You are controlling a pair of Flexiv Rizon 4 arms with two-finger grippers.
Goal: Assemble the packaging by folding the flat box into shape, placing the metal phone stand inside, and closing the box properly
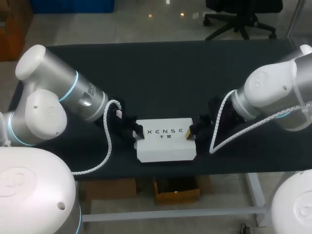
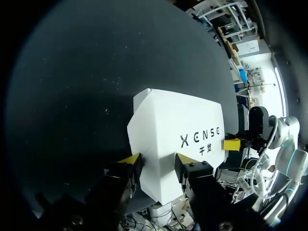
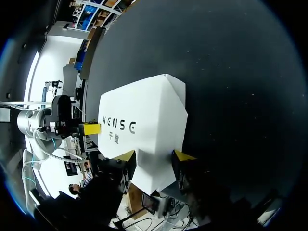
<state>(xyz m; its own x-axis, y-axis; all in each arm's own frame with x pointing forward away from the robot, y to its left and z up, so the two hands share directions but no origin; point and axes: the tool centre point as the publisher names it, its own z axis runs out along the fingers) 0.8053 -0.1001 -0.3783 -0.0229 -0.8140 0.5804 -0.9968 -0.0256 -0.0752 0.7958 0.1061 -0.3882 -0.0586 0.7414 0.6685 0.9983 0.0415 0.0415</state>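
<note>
Box [image 1: 165,146] sits at lower centre of frame on the surface [image 1: 161,73], near its front edge. Left end effector [image 1: 138,131] at box's left end; right end effector [image 1: 190,132] at right end.

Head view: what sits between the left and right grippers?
Only the white box lies there. It lies on the black table and spans from the left gripper to the right gripper. Both wrist views agree.

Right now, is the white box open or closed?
Closed, it seems: the white box shows smooth faces, no flap raised.

A black-topped table [image 1: 161,73] spans the scene.
</note>
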